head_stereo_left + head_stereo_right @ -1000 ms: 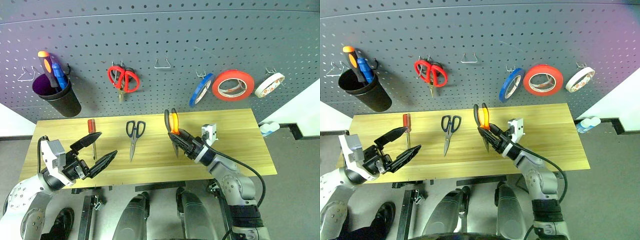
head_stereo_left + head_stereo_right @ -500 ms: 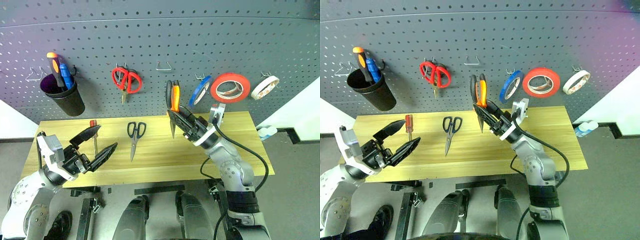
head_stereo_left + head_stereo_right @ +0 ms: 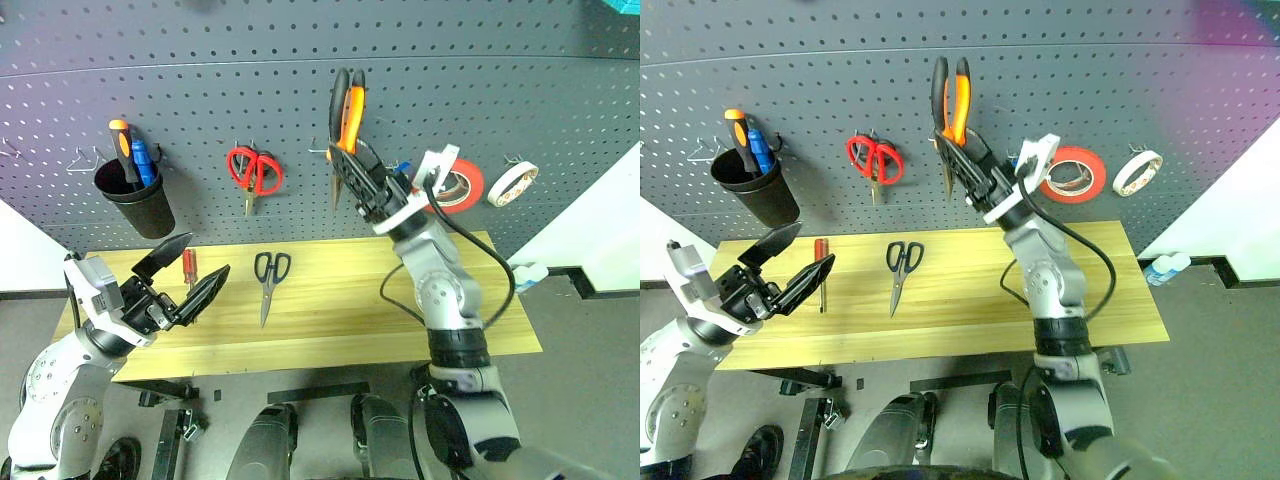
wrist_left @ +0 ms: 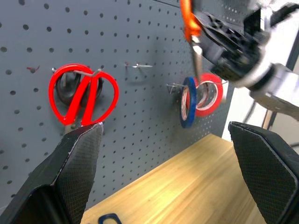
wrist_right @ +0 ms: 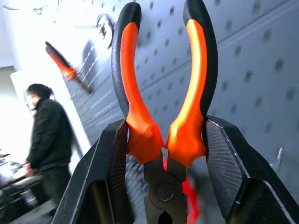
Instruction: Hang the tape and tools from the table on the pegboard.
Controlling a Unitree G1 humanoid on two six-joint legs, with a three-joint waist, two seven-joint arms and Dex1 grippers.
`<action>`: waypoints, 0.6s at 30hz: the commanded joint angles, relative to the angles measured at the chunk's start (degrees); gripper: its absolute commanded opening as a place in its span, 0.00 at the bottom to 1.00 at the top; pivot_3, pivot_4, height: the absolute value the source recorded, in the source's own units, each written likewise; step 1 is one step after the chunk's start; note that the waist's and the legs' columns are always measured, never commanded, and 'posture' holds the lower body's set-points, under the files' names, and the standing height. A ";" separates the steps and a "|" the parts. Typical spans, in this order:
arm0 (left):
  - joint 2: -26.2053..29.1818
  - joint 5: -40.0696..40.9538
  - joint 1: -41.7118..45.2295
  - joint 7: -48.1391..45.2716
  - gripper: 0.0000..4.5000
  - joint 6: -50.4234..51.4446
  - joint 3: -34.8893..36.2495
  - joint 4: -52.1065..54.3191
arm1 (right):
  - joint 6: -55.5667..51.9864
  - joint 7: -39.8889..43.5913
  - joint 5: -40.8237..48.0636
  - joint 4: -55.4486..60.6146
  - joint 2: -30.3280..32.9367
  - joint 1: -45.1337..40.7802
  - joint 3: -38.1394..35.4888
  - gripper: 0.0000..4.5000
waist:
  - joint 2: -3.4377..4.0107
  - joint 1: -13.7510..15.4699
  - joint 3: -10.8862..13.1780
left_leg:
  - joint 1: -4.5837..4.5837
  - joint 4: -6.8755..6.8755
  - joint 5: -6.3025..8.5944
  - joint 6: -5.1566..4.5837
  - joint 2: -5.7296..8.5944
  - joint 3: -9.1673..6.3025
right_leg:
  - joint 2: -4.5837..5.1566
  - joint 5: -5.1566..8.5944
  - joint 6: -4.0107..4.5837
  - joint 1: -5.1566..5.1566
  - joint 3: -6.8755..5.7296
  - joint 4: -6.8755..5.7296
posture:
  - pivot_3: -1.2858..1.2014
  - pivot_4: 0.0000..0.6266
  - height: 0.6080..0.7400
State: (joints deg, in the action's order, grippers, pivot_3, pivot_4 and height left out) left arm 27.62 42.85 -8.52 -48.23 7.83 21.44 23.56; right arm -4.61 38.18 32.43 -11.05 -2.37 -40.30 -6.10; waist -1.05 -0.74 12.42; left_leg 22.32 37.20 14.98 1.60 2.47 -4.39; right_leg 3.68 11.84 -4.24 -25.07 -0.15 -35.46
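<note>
Both arms are silver-grey metal with rounded joint housings and dark bands. A black cable loops loosely along the right arm (image 3: 440,290). Each tool (image 3: 185,285) has two black, textured, wedge-shaped fingers.

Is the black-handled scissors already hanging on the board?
No, the black-handled scissors lie flat on the table, below the red scissors that hang on the pegboard.

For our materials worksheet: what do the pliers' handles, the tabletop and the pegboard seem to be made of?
Pliers handles: probably rubbery plastic, smooth orange-and-black grips. Table: light wood, visible plank lines, matte. Pegboard: likely painted metal or board, dark grey, evenly perforated.
</note>
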 commanded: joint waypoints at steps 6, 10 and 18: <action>-0.82 -0.83 0.37 0.65 1.00 -0.94 -0.85 1.60 | 17.87 0.52 -4.86 -17.08 -4.73 -11.60 -1.40 0.46 | 0.01 -0.06 -0.01 | -0.01 -0.11 -0.16 0.28 -0.35 0.09 | -0.33 -0.22 0.35 -0.17 0.01 -0.10 | 0.54 0.19 1.00; -0.79 -0.58 -0.48 1.15 1.00 -0.62 -0.61 2.35 | 21.46 0.48 -4.45 -21.77 -5.87 -15.50 -2.75 0.46 | 0.01 0.00 -0.01 | -0.02 -0.08 -0.22 0.36 -0.43 0.06 | -0.44 -0.30 0.48 -0.17 0.01 -0.11 | 0.55 0.21 1.00; -0.85 -0.36 -1.64 2.13 1.00 -0.12 -1.04 3.66 | 29.58 -0.63 -6.42 -31.91 -5.89 -21.44 -4.71 0.46 | 0.03 0.03 0.00 | -0.05 -0.06 -0.24 0.39 -0.48 0.04 | -0.49 -0.34 0.55 -0.16 0.02 -0.12 | 0.55 0.24 1.00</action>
State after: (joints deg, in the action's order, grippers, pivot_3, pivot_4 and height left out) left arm 26.75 41.93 -9.77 -46.25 8.09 19.91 25.12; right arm 22.01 38.03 26.08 -42.87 -7.89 -58.84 -9.88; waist -1.02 -0.71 12.42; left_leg 22.26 37.14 14.74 1.99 1.99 -4.35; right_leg 3.19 11.50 -3.69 -25.23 -0.13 -35.58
